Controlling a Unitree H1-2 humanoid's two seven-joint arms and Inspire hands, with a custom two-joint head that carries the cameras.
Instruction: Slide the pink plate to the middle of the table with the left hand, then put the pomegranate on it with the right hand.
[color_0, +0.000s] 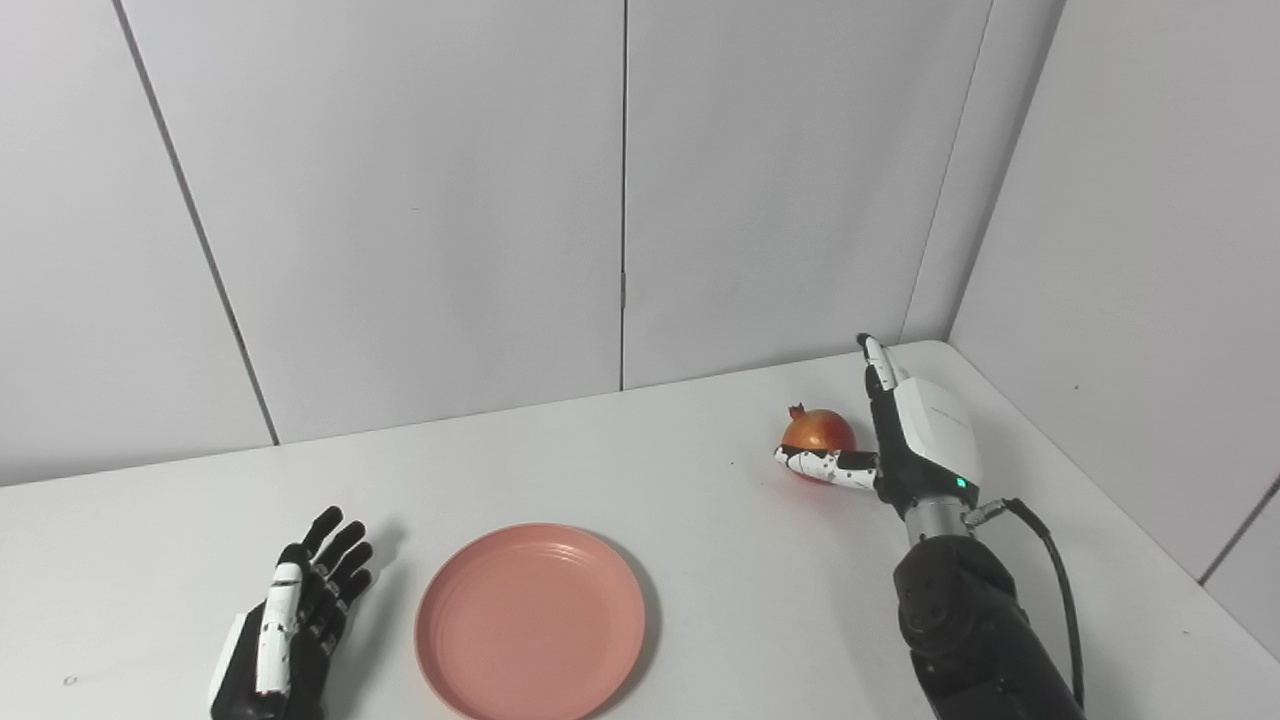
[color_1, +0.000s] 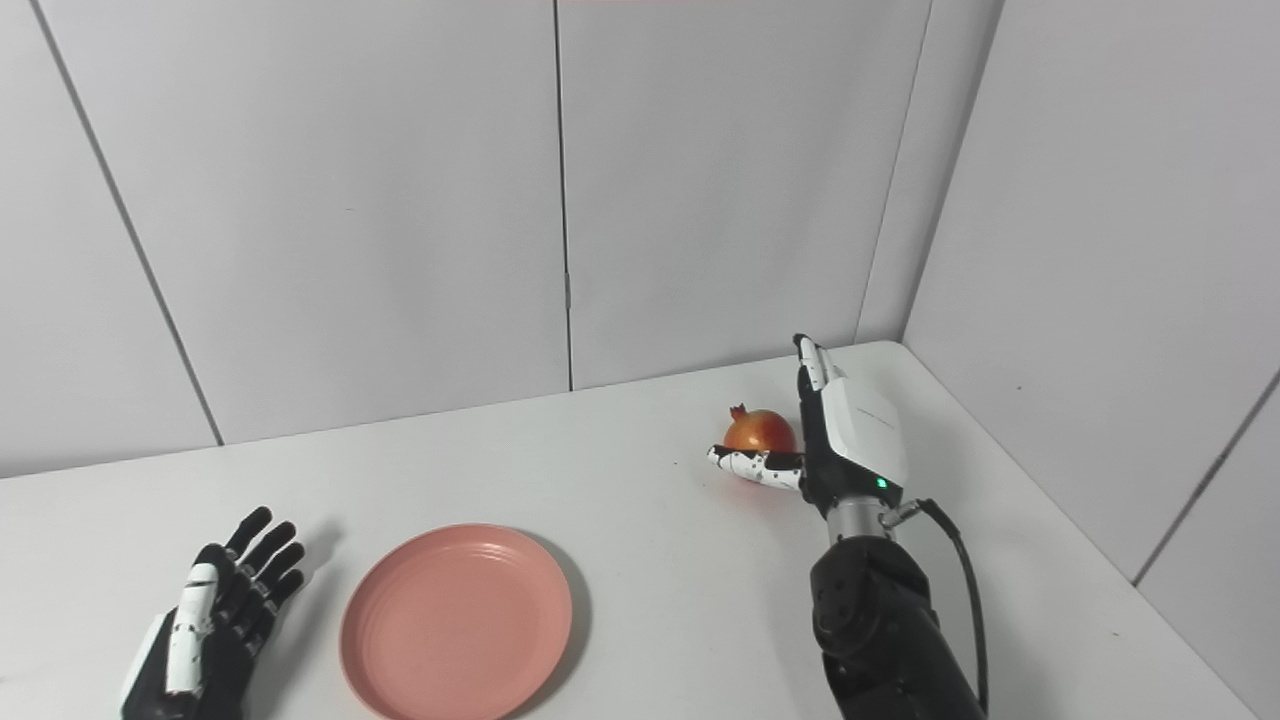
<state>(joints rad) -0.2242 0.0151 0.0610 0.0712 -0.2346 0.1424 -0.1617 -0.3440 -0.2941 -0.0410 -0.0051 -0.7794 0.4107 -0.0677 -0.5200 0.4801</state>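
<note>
With the right hand (color_0: 905, 440) spread wide beside the pomegranate (color_0: 818, 432) at the table's (color_0: 700, 520) far right, grip this firm, smooth, roll-prone fruit around its widest part; the left hand (color_0: 290, 625) rests empty, fingers apart, near the pink plate (color_0: 530, 620).

Plate (color_0: 530, 620) lies near the table's (color_0: 700, 560) front; pomegranate (color_0: 818, 432) sits far right.

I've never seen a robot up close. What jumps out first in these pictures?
The pink plate stands out most, lying empty near the front of the white table. Toward the far right corner a reddish pomegranate sits with the right hand open around it, thumb in front. The black left hand rests open beside the plate, apart from it.
</note>
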